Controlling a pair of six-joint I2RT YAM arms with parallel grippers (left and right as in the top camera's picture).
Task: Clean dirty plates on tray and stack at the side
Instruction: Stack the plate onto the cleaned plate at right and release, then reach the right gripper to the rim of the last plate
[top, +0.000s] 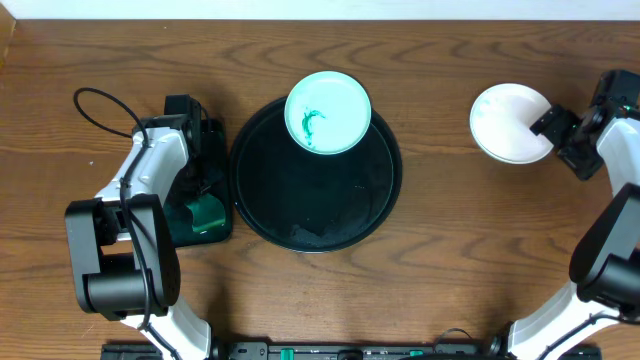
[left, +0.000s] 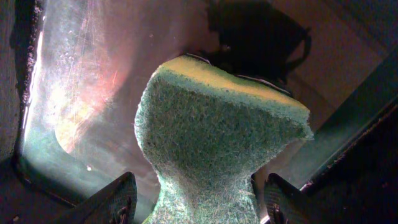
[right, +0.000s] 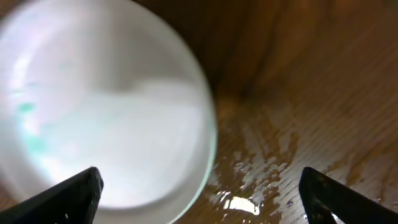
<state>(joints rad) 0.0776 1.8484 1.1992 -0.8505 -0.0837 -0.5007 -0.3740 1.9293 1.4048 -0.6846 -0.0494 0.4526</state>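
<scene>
1. A smeared plate (top: 328, 112), pale teal with a green streak, sits at the far edge of the round black tray (top: 270, 200), overlapping its rim; the rest of the tray shows only glossy black
2. A white plate (top: 510, 122) lies on the table (top: 450, 250) well to the right of the tray, and the right wrist view shows faint teal marks on its left side
3. The right gripper (right: 199, 174) hangs just beside that plate with its jaws spread wide and nothing between them; one finger overlaps the plate's edge in the wrist view, and a wet patch (right: 242, 200) glistens on the wood nearby
4. The left gripper (left: 199, 180) is partly open over the small tray (left: 81, 93) left of the black one, and appears to pinch a green sponge (left: 217, 124), which narrows to a waist between the fingers, though contact is hard to see
</scene>
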